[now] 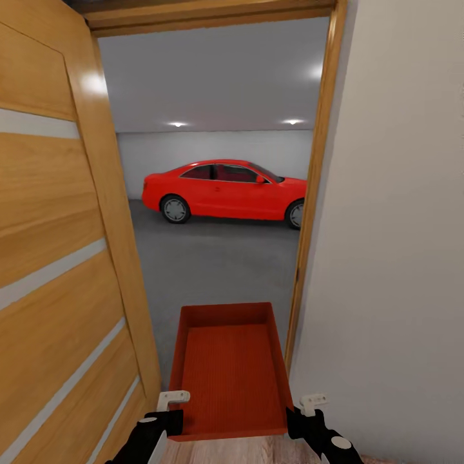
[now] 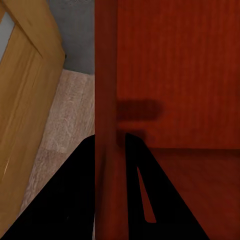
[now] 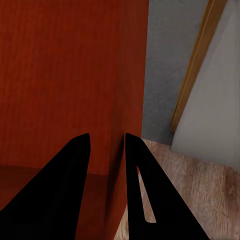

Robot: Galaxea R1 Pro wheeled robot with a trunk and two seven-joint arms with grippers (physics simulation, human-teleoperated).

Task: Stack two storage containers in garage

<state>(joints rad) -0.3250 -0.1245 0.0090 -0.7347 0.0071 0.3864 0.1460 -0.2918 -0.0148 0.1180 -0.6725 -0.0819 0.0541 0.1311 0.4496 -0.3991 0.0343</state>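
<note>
Grey speckled concrete floor (image 1: 212, 264) fills the middle of the frame beyond a wood-framed doorway, with white walls, a grey ceiling and a red car (image 1: 225, 191) parked side-on at centre. A wooden door (image 1: 58, 258) stands open along the left edge and a plain wall (image 1: 399, 258) takes the right. At lower centre an orange-red bin (image 1: 229, 374) is held level, its long axis pointing straight through the doorway toward the car. It is open-topped and rectangular, with thin plain walls and a finely ribbed bottom. The left gripper (image 1: 169, 411) pinches its left wall near the close corner, and the right gripper (image 1: 303, 412) pinches the right wall, one finger inside and one outside.
</note>
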